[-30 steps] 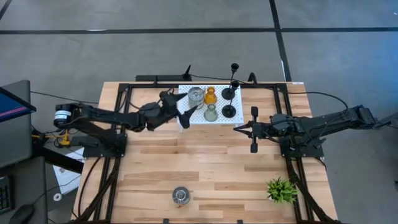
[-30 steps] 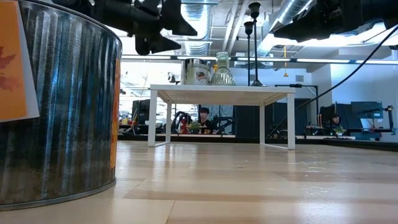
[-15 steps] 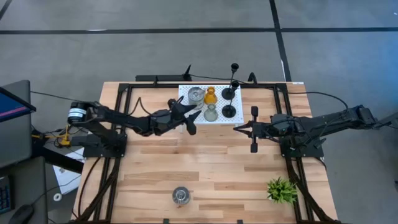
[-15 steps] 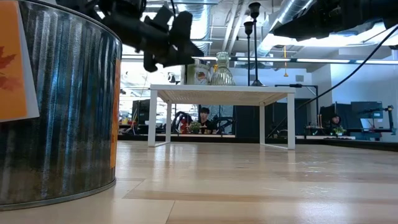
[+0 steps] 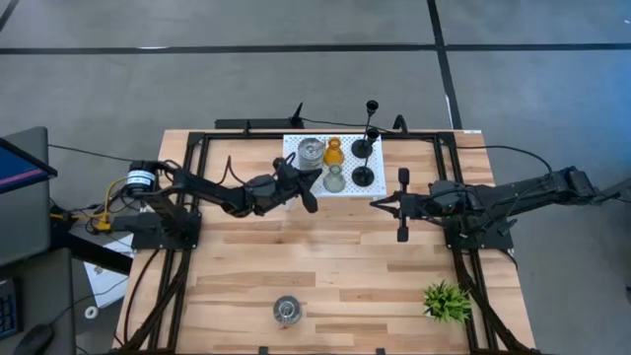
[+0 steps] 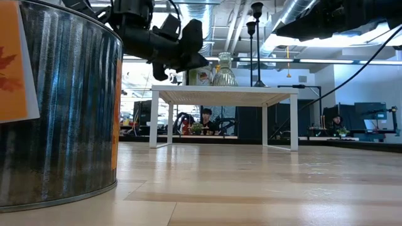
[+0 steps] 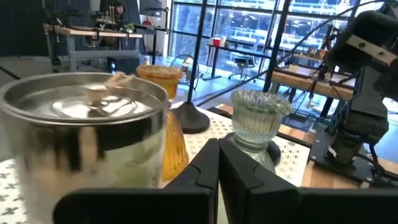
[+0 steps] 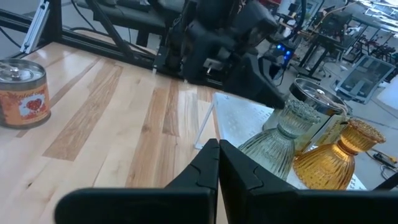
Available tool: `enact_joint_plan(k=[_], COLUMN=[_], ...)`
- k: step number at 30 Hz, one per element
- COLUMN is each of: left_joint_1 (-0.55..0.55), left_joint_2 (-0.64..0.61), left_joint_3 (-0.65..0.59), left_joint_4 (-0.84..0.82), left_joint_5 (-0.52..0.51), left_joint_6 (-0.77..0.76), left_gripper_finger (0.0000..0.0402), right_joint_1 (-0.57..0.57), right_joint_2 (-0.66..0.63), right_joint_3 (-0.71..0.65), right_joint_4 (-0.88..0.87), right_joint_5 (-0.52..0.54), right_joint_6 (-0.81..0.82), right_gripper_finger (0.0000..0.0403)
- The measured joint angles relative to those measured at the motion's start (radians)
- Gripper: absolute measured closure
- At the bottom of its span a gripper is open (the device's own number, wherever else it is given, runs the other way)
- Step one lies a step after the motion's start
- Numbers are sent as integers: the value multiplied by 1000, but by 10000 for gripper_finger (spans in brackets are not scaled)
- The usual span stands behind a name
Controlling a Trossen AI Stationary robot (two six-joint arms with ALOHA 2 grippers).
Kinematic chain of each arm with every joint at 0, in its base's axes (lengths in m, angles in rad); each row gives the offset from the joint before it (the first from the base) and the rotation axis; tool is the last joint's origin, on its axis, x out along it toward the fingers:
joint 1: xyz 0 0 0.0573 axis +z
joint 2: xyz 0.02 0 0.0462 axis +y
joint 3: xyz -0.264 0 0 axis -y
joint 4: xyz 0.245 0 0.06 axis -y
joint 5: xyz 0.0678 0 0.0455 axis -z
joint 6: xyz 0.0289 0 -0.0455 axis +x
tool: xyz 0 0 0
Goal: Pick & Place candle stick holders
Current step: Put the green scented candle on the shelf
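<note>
A white perforated stand (image 5: pixel 293 145) at the table's far middle carries a silvery jar-like holder (image 5: pixel 311 151), an amber glass holder (image 5: pixel 333 151), a grey-green holder (image 5: pixel 334 178) and two black thin-stemmed holders (image 5: pixel 363 148) (image 5: pixel 363 177). A second silvery jar-like holder (image 5: pixel 287 311) stands on the table near its front edge. My left gripper (image 5: pixel 316 175) is shut and empty, level over the stand's near left part, its tips (image 7: pixel 217 149) between the silvery jar (image 7: pixel 87 137) and the grey-green holder (image 7: pixel 258 121). My right gripper (image 5: pixel 374 202) is shut and empty, just right of the stand.
A spiky green plant (image 5: pixel 446 301) stands at the near right. The near silvery jar fills the left of the low view (image 6: pixel 56 107). Black frame rails (image 5: pixel 187 256) run along both table sides. Bare wood lies between the stand and the near jar.
My left gripper has moved toward the table's right edge and down, onto the stand's near left part, close to the silvery jar and the grey-green holder. The holders have kept still.
</note>
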Motion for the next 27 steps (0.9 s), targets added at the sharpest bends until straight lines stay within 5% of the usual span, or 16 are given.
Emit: enact_joint_plan(k=[12,27], left_joint_1=[-3,-4], left_joint_2=[96,97], left_joint_3=[103,105], left_joint_4=[1,-1], left_joint_5=[-66,-273], left_joint_6=[75,134], left_gripper_finger=[398,398], right_joint_1=[0,0], right_joint_2=[0,0], right_joint_3=[0,0], right_joint_4=[18,18], right_joint_5=[0,0], right_joint_6=[0,0], right_gripper_finger=[403,403])
